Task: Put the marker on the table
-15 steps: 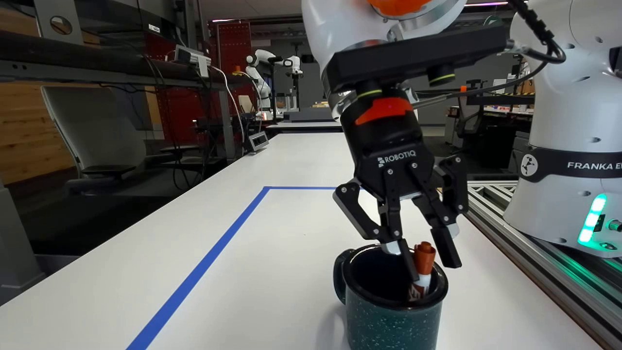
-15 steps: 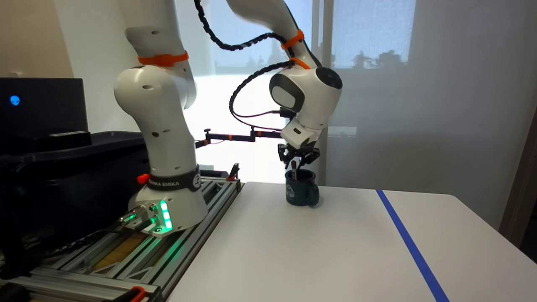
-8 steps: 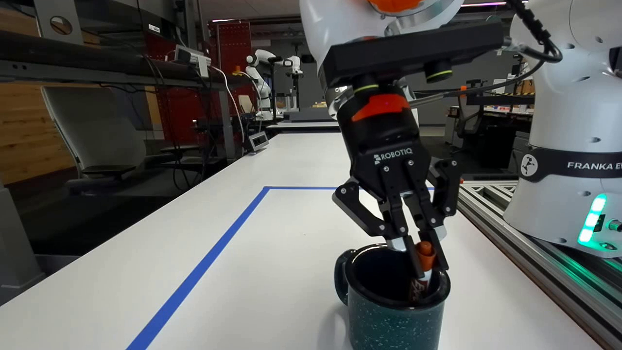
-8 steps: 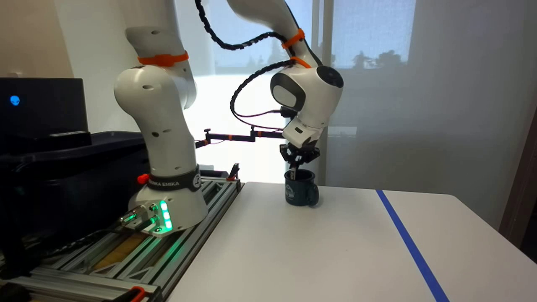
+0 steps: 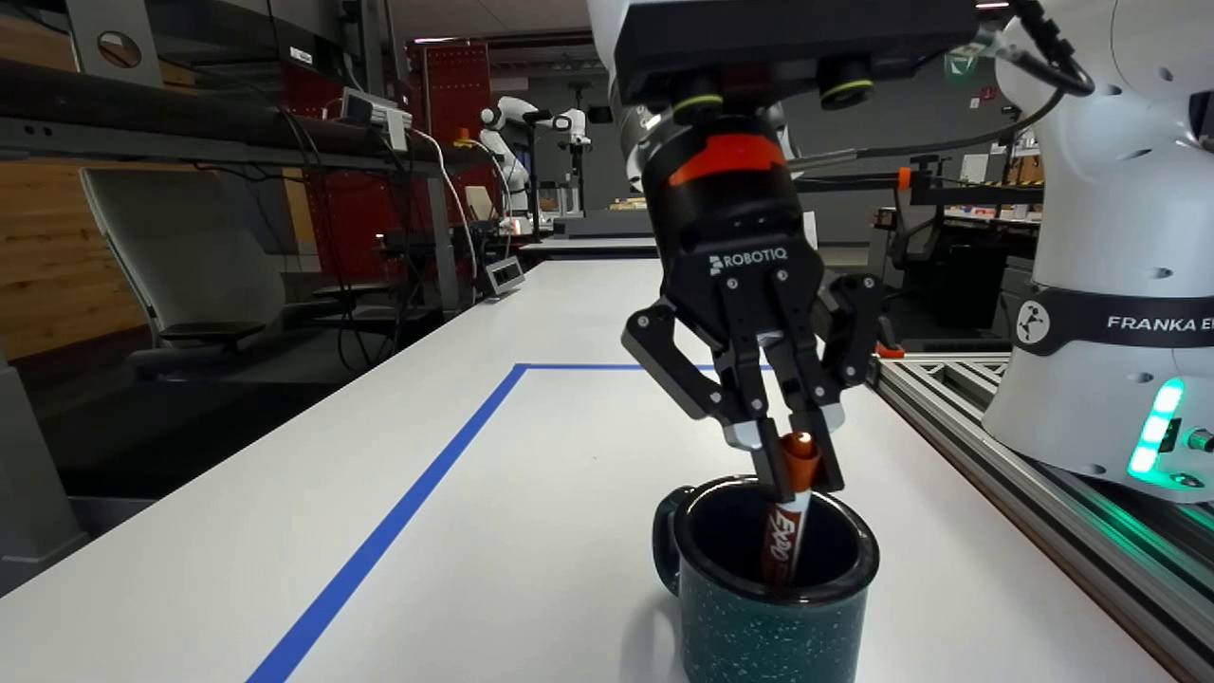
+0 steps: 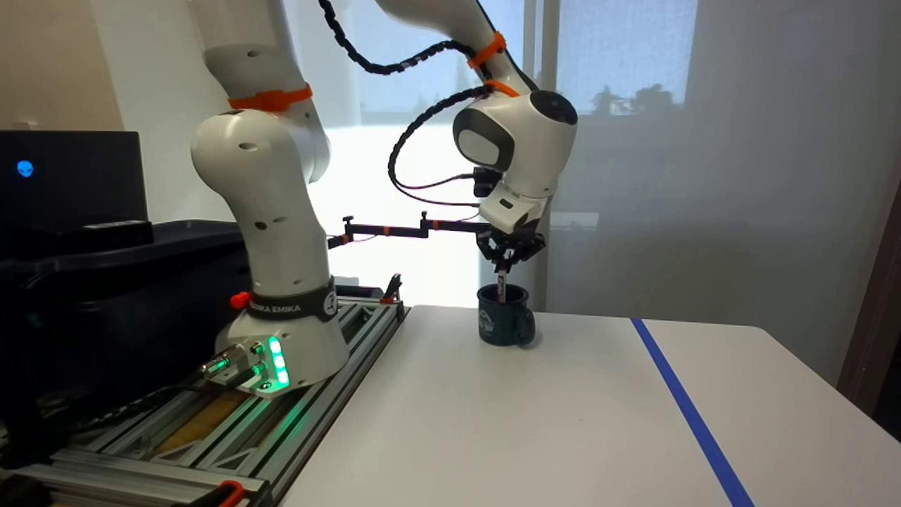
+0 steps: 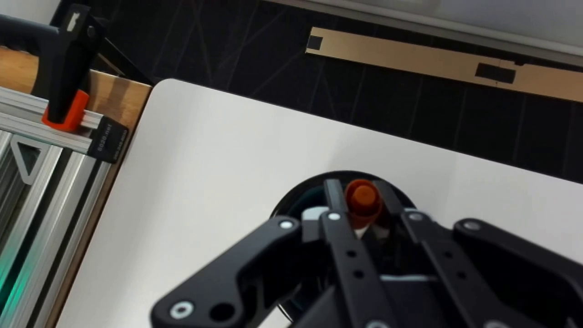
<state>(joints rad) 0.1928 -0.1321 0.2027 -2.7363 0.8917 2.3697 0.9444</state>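
The marker (image 5: 783, 541) has a white barrel with dark print and an orange-red cap. It stands slightly tilted with its lower end inside the dark teal mug (image 5: 768, 636); it shows in both exterior views (image 6: 501, 287). My gripper (image 5: 804, 482) is shut on the marker's cap, with its fingertips above the mug's rim. In the wrist view the cap (image 7: 363, 198) sits between the two fingers, over the mug's opening (image 7: 307, 183). The marker's bottom tip is hidden in the mug. The mug stands upright on the white table (image 5: 531, 531).
A blue tape line (image 5: 408, 512) runs along the table, also in an exterior view (image 6: 683, 398). The grey rail (image 6: 352, 401) with the white robot base (image 6: 285, 338) borders the table. In the wrist view, a black and orange clamp (image 7: 68, 109) sits near the table's corner.
The fingers have closed from open onto the marker's cap. Gripper and marker have since risen, showing more of the barrel above the mug. The mug has barely shifted.
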